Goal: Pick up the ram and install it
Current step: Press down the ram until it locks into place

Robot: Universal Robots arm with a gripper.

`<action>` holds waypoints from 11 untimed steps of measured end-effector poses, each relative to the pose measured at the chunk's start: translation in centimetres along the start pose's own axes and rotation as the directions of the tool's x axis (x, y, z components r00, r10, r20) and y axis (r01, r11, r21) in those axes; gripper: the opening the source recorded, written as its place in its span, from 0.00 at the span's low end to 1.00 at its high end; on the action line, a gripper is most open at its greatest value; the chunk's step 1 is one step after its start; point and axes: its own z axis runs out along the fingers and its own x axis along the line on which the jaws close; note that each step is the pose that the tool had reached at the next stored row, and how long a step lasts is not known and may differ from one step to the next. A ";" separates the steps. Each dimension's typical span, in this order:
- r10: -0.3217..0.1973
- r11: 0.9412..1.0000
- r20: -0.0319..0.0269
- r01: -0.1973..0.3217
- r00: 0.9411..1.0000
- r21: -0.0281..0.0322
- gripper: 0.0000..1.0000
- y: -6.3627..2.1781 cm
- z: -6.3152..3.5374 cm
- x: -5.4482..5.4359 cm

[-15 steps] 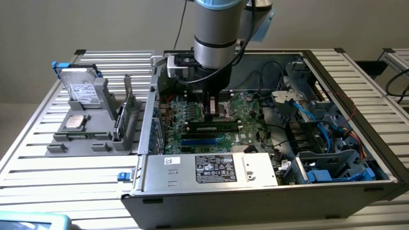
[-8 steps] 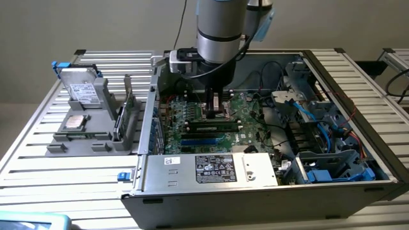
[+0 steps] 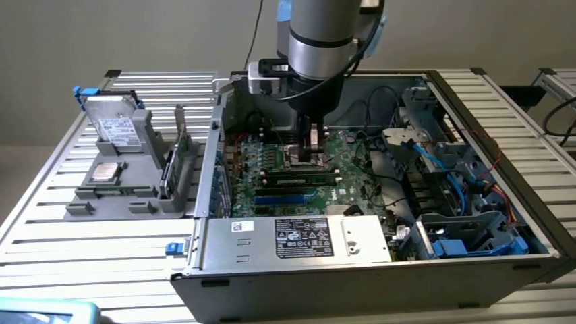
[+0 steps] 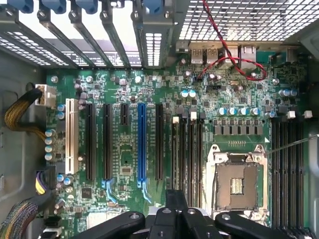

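nearest in the exterior view, the grey open-sided metal computer case [image 3: 360,283] is seen lying on the pale slatted aluminium table [image 3: 54,236], with a silver box-shaped power supply bearing a black label [image 3: 360,236] set along its near edge

just behind that box, the green motherboard [image 3: 351,152] is exposed, and the ram [image 3: 301,180], a long narrow green stick with dark chips, is seen lying lengthwise in line with the slots, across the board

the black gripper [image 3: 311,158] is lowered into the case directly behind the ram, with its tips just on the far side of the stick; its fingers are clenched together, and nothing is seen grasped between them

whether the fingertips touch the ram's upper edge cannot be told

in the wrist view the clenched gripper [image 4: 175,209] is found above a row of black memory slots with white latches [image 4: 187,154], beside the square silver processor socket [image 4: 234,184]; a blue expansion slot [image 4: 141,144] is set among black ones further along the motherboard [image 4: 129,99], and a thin red wire [image 4: 219,45] is looped near the rear ports

further back, the grey-and-blue robot arm [image 3: 320,34] is seen rising out of the case

towards the exterior view's left, close beside the case, a grey moulded parts tray [image 3: 117,196] is placed on the table
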 end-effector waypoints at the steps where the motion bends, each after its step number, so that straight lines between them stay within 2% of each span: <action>1: 0.000 1.000 0.000 0.000 1.000 0.000 0.11 -0.14 -0.22 0.0; 3: 0.000 1.000 0.002 0.000 1.000 -0.001 0.11 -0.59 -0.29 0.1; 5: 0.000 1.000 0.006 0.000 1.000 -0.001 0.11 -0.70 -0.30 0.1; 11: 0.000 1.000 0.006 0.000 1.000 -0.001 0.11 -0.71 -0.29 0.1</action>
